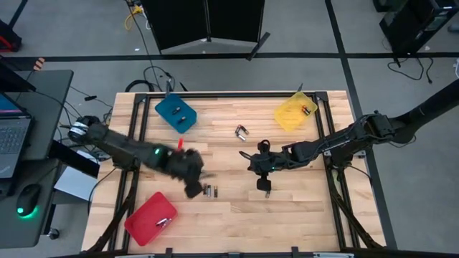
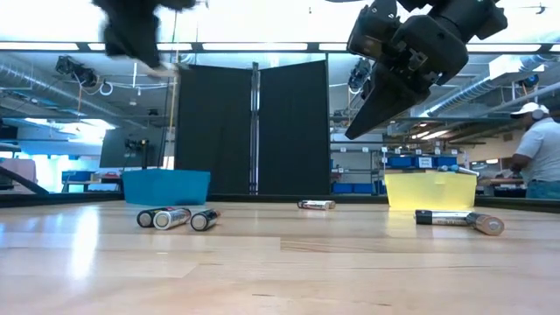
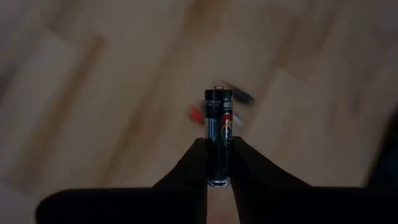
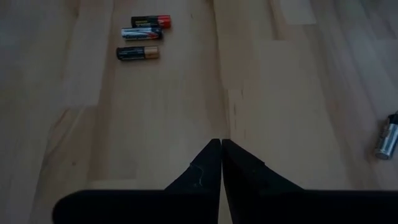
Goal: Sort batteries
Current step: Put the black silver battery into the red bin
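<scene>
My left gripper (image 3: 219,144) is shut on a black battery (image 3: 217,124) and hangs above the table's near-left part, close to a cluster of three batteries (image 1: 209,190) lying on the wood. That cluster also shows in the low view (image 2: 171,217). My right gripper (image 4: 221,143) is shut and empty, raised over the table's middle (image 1: 265,188). Two more batteries (image 1: 242,132) lie farther back, and a long pair (image 2: 457,219) rests on the right in the low view. The blue tray (image 1: 169,107), yellow tray (image 1: 290,118) and red tray (image 1: 143,215) each hold a cell. My left gripper pinches the black battery between its two fingers (image 3: 249,162), gripping the cell's lower half (image 3: 217,165). The battery lies along the fingers, and its upper end (image 3: 216,93) sticks out past the fingertips. It is lifted clear of the table.
A small red piece (image 1: 180,143) shows near the left arm. One silvery battery (image 4: 387,138) lies off to the side of my right gripper. A person (image 2: 535,149) stands in the room beyond the table. Bare wood stretches along the near edge.
</scene>
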